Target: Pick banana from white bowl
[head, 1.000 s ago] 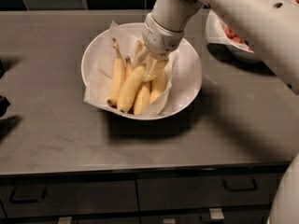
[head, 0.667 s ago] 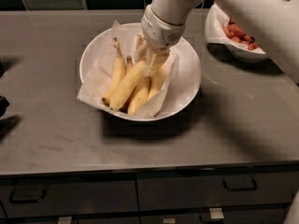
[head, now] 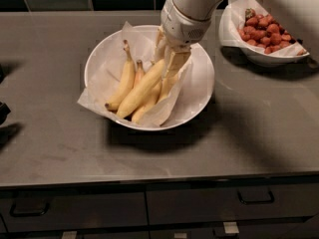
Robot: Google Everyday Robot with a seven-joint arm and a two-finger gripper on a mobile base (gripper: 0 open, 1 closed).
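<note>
The white bowl [head: 197,101] with a crumpled paper liner sits mid-counter and holds several bananas. The banana [head: 142,91], the longest yellow one, lies slanted on top of the others, its upper end reaching up between the fingers. My gripper [head: 169,63] reaches down into the bowl from the upper right and is closed around that upper end. A plumper banana [head: 124,81] lies to its left, and a short orange-tinged one [head: 139,72] shows between them. The arm hides the bowl's far rim.
A second white bowl [head: 259,59] with red strawberries stands at the back right. A dark object [head: 2,111] shows at the left edge. The counter's front edge runs along the bottom, with drawers [head: 254,198] below.
The arm has shifted so that it covers less of the strawberry bowl. The long banana's upper end now sits between the fingers, lying over the other bananas.
</note>
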